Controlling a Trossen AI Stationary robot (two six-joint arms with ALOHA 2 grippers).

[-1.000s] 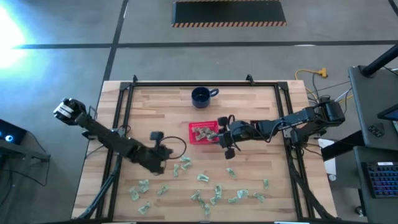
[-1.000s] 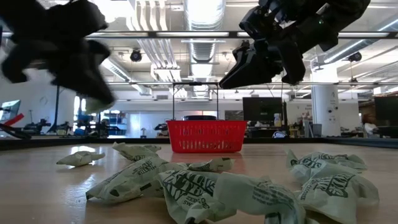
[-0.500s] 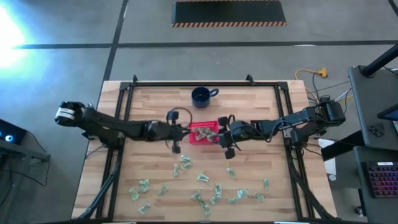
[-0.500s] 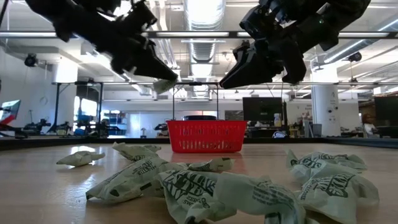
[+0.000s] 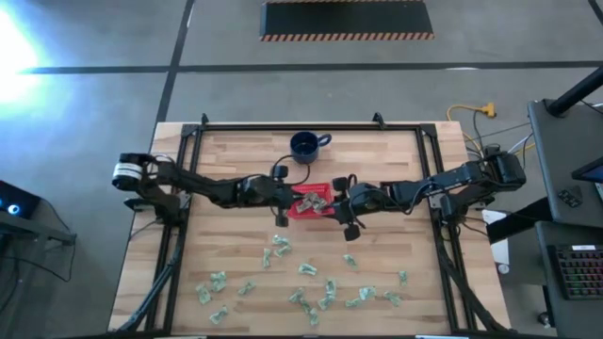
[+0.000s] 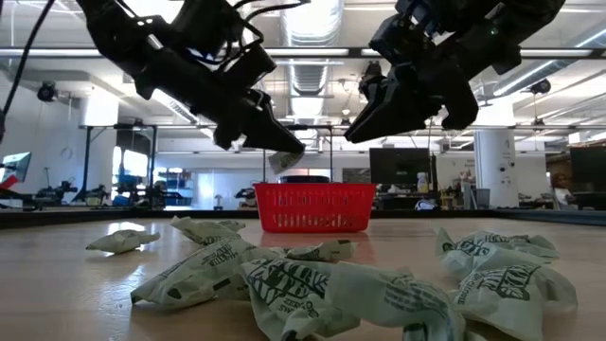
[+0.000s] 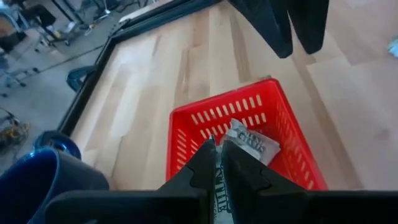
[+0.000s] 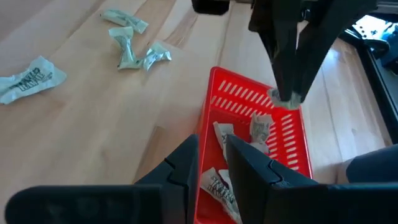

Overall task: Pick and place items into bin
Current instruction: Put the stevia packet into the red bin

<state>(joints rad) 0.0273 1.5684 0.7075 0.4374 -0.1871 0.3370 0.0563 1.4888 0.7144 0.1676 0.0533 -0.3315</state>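
A: Over the bin, mid-worktop, the left gripper pinches a wrapper; the right gripper hangs opposite, jaws slightly apart, seemingly empty.

B: Risk?

A: They're crowded; a collision or rim-bounce seems possible. Loose wrappers litter the wooden worktop's near edge; a workshop lies behind.

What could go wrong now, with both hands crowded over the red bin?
1. The left hand, shut on a crumpled pale green wrapper, hangs over the small red plastic bin at its left edge; a release here might miss.
2. The right hand hovers close by over the bin's right side, so the two could bump.
3. The dark blue mug stands just behind; an arm swinging away could clip it.
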